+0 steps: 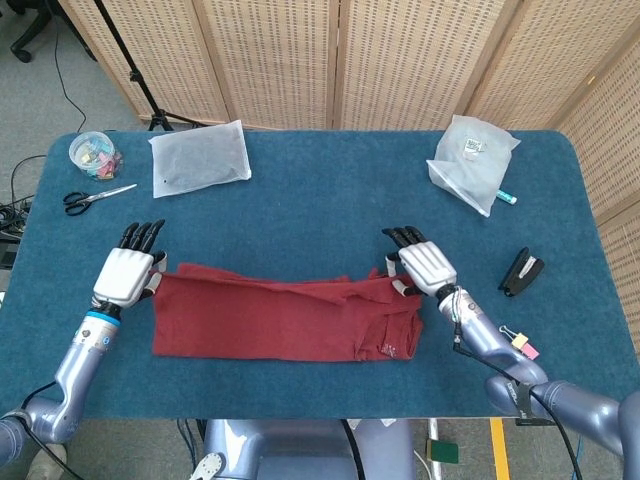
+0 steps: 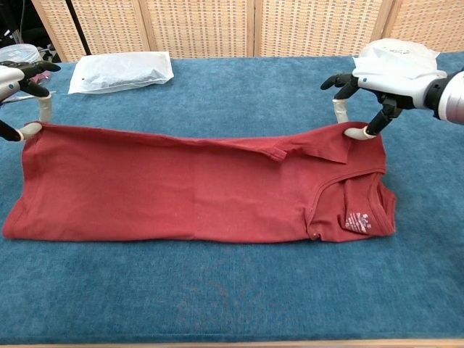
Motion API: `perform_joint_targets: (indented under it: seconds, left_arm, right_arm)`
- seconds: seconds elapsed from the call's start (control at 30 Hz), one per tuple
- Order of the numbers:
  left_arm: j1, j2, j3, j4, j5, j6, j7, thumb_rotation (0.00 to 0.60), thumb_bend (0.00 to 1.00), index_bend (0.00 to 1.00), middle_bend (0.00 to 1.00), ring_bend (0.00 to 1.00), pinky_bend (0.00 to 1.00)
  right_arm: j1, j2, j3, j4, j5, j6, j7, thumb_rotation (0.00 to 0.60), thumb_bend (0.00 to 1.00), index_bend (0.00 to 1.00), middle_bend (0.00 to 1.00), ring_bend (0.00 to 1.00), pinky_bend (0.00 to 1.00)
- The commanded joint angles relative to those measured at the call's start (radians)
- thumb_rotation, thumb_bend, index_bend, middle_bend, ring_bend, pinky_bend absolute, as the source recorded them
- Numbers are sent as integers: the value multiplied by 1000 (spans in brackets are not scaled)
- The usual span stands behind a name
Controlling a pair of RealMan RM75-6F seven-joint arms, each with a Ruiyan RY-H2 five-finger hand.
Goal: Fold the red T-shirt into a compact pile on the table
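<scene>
The red T-shirt lies as a long folded band across the near half of the blue table; the chest view shows it flat, with its collar and label at the right end. My left hand pinches the shirt's far left corner. At the far right corner, my right hand pinches the top layer, which sits slightly raised there. The other fingers of both hands are spread out above the cloth.
A white flat bag, scissors and a jar of clips lie at the far left. A clear bag with a marker sits far right. A black stapler and binder clips lie right of the shirt.
</scene>
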State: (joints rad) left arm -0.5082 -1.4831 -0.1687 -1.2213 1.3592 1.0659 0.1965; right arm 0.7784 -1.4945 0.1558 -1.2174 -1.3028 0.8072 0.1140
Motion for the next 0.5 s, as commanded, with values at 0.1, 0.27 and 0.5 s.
perform_joint_targets:
  seconds: [0.1,0.27,0.5]
  left_arm:
    - [-26,-33,-13,38,-42,-30,27,600,587,738,0,0,0]
    - [-43,-44,-9,46,-90,-79,65,600,484,535,0,0,0]
    - [-52,-56,-20,37,-142,-89,88,600,366,0,0,0,0]
  right_arm:
    - [19,-23,17,39,29,-29,-17,600,569,672,84,0,0]
    - [30,-34,22,66,80,-70,-61,600,418,389,32,0,0]
    - [-1,-42,48,67,115,30,-125,600,0,0,0,0,0]
